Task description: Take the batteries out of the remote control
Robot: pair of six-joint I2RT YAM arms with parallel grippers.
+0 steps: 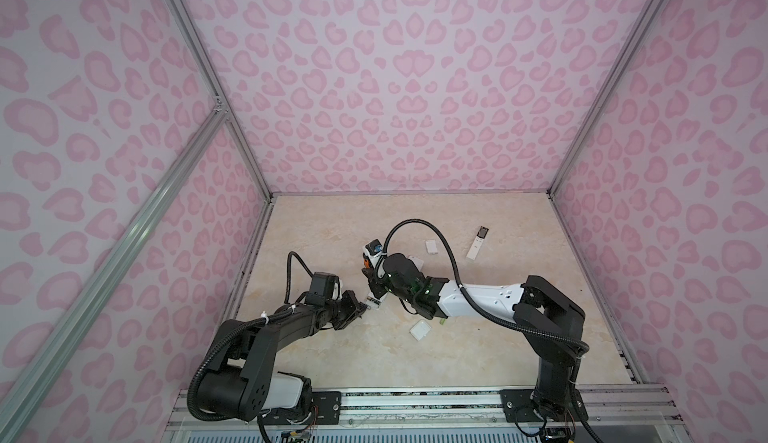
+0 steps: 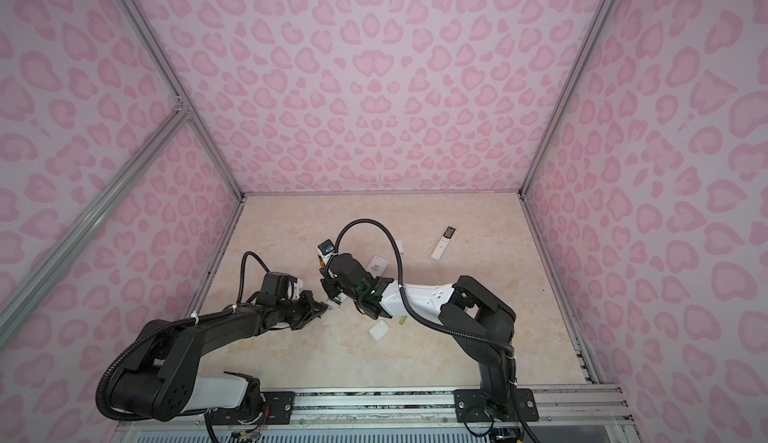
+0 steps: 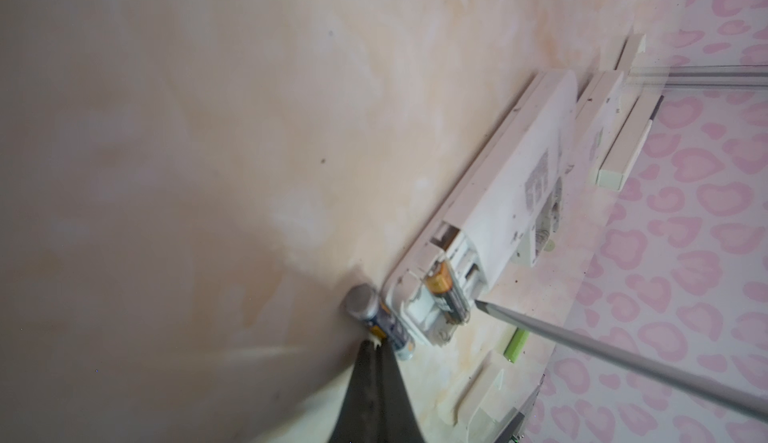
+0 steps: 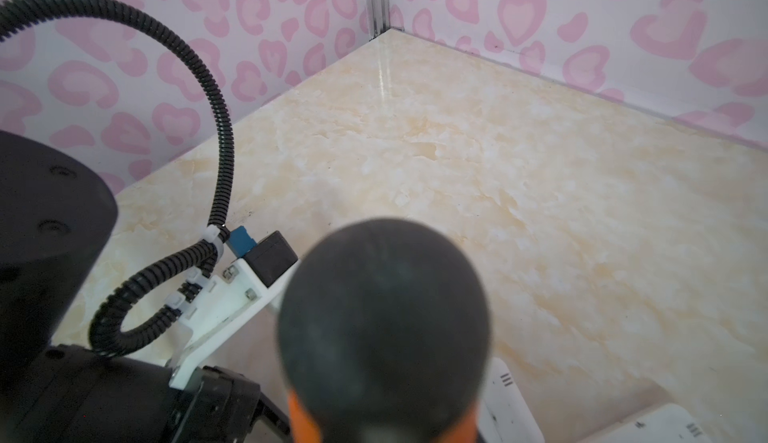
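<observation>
A white remote control (image 3: 511,195) lies face down with its battery bay open; in both top views it sits between the two grippers (image 1: 376,301). One of the batteries (image 3: 444,291), dark with a gold end, rests in the bay. A second dark one (image 3: 376,316) lies on the table against the remote's side. My left gripper (image 3: 375,342) is shut, its tips touching that loose battery. My right gripper (image 1: 370,281) is shut on the orange-handled screwdriver (image 4: 382,328). The screwdriver's shaft (image 3: 623,357) ends at the bay's edge. A lime-green battery (image 3: 516,345) lies nearby.
A small white cover (image 1: 419,330) lies near the green battery (image 1: 442,320), and another cover (image 1: 432,246) lies further back. A slim white remote (image 1: 477,243) lies at the back right. Another white remote (image 2: 377,265) shows behind the right arm.
</observation>
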